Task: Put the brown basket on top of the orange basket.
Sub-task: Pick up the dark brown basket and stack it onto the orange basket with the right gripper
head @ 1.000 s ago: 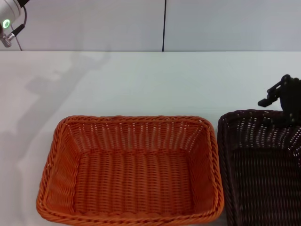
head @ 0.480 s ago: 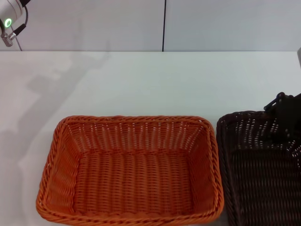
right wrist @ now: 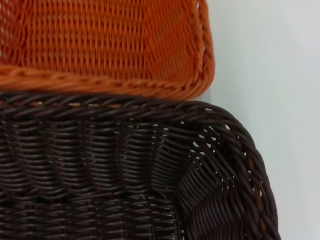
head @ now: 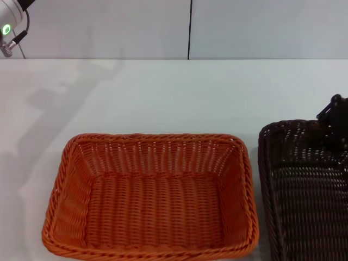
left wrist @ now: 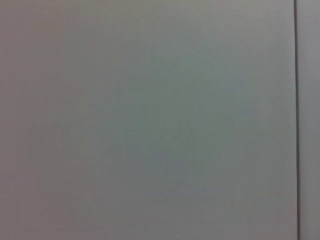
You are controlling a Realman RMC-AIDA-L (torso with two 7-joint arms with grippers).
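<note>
The orange basket [head: 152,196] sits empty on the white table, left of centre in the head view. The brown basket [head: 304,190] is just to its right, cut off by the picture's right edge, with a narrow gap between them. My right gripper [head: 336,117] is at the brown basket's far rim and holds it there, with that rim raised a little. The right wrist view shows the brown basket's corner [right wrist: 100,165] close up, with the orange basket [right wrist: 100,40] beyond it. My left arm [head: 8,24] is parked high at the far left.
The white table [head: 163,92] stretches bare behind the two baskets to a pale wall. A dark vertical seam [head: 190,27] runs down the wall. The left wrist view shows only blank wall.
My right gripper closed a little more on the brown basket's far rim. The basket's far rim has come up and the basket has shifted to the right, away from the orange basket.
</note>
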